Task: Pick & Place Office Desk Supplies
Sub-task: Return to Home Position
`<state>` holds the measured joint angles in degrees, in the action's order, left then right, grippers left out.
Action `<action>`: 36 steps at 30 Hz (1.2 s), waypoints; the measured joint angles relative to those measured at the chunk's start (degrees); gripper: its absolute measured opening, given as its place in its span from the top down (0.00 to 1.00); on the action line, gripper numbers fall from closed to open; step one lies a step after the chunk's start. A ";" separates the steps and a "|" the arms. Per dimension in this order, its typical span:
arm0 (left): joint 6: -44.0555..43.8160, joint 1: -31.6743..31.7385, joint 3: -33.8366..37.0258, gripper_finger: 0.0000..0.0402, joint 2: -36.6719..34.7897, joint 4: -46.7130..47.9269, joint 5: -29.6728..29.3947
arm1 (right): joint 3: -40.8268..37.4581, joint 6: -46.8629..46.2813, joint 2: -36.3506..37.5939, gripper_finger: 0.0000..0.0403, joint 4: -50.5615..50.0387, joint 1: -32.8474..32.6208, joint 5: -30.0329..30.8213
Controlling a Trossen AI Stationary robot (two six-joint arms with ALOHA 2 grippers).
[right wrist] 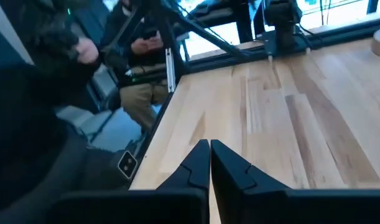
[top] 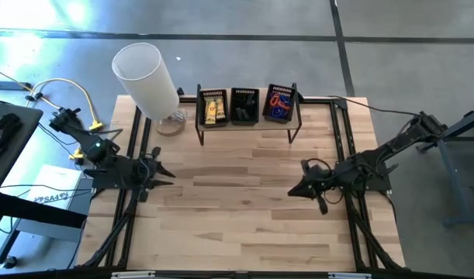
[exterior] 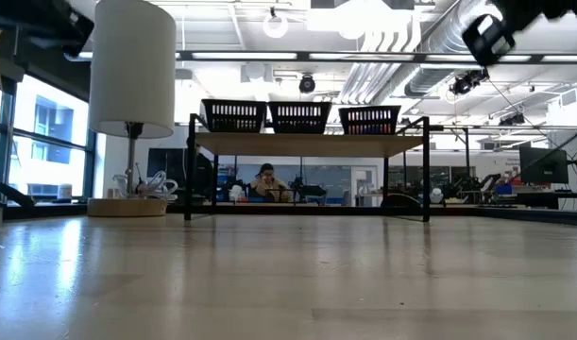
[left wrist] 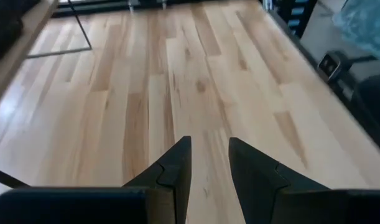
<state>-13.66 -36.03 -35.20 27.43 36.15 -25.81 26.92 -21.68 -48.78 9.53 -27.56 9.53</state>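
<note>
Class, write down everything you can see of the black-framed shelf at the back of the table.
The shelf is a stand with thin black metal legs and a pale, wood-looking top. It stands upright at the far edge of the table, beside the white lamp. Three black mesh bins sit side by side on top, filling most of it. Nothing else touches it.
</note>
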 joint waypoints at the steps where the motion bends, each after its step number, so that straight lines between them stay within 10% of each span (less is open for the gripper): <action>1: 0.59 0.00 1.39 0.75 0.00 -1.02 0.00 | -2.36 -0.61 1.84 1.00 1.29 0.49 0.01; 20: 4.09 0.39 16.19 0.75 0.07 -18.49 3.60 | -17.09 2.59 21.74 1.00 2.75 1.76 -1.77; 36: 7.77 16.11 23.63 0.75 0.07 -33.15 26.02 | -26.40 -0.52 28.45 1.00 -0.28 1.76 6.65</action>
<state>-5.89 -19.92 -11.57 27.51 3.01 0.21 0.51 -22.20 -20.33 9.24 -25.80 16.18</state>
